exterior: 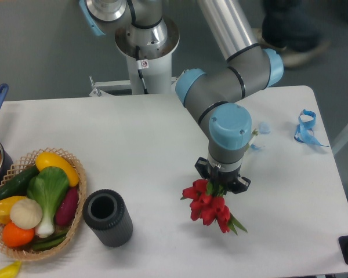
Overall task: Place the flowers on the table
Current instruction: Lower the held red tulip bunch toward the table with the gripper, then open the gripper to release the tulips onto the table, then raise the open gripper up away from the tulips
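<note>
From the fixed camera, looking down on the table (162, 133), the gripper (223, 180) hangs under the blue-capped wrist, toward the front right part of the tabletop. Its fingers are hidden beneath the wrist and the blooms, so I cannot tell how they stand, whether pinching the stems or already spread. The flowers (210, 207), a small bunch of red tulips, sit directly below it, red heads bunched toward the front edge, a green leaf tip poking out on the right. Whether the bunch rests on the tabletop or is lifted off it, I cannot say.

To my eye the risk is in the release. If the bunch is off the surface when the fingers part, it could drop and roll or splay toward the front edge, which is near. If a stem or leaf snags on a finger, lifting away could drag the tulips along or flip them.

The dark cylinder (108, 218) stands apart to the left, near the front edge, and the wicker basket (76, 200) of vegetables sits at the front left corner, so neither looks threatened. The blue ribbon (305, 128) lies by the right edge, well apart.
</note>
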You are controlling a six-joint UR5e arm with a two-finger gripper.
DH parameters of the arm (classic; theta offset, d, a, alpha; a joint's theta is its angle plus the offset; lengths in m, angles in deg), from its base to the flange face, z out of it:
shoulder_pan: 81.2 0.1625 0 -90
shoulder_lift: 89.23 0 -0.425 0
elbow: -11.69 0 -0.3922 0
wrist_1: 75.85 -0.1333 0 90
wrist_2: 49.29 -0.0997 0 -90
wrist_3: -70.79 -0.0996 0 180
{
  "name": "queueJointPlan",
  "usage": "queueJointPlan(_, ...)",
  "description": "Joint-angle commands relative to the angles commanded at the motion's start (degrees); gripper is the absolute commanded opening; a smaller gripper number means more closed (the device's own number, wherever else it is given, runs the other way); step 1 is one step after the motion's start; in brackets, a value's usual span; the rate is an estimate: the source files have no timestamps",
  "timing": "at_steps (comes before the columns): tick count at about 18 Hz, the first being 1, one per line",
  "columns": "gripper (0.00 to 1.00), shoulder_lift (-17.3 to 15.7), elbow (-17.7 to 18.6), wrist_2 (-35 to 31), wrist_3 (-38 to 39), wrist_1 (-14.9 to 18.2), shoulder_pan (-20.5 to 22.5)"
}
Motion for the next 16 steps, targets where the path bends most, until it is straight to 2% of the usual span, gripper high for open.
queueJointPlan(1,0.53,0.00,0.00,0.00,0.09,0.00,0.00)
queueJointPlan(3,0.74,-0.09,0.09,0.09,0.09,-0.09,0.00)
queueJointPlan(4,0.99,-0.17,0.09,0.09,0.09,-0.18,0.00)
queueJointPlan(8,1.00,-0.70,0.09,0.09,1.49,-0.52,-0.09)
queueJointPlan(10,1.00,-1.31,0.44,-0.26,1.76,-3.33,-0.09)
queueJointPlan(12,1.00,-2.89,2.01,-0.26,1.32,-5.35,0.00)
queueJointPlan(16,1.00,-7.37,6.59,0.00,1.06,-5.89,1.93)
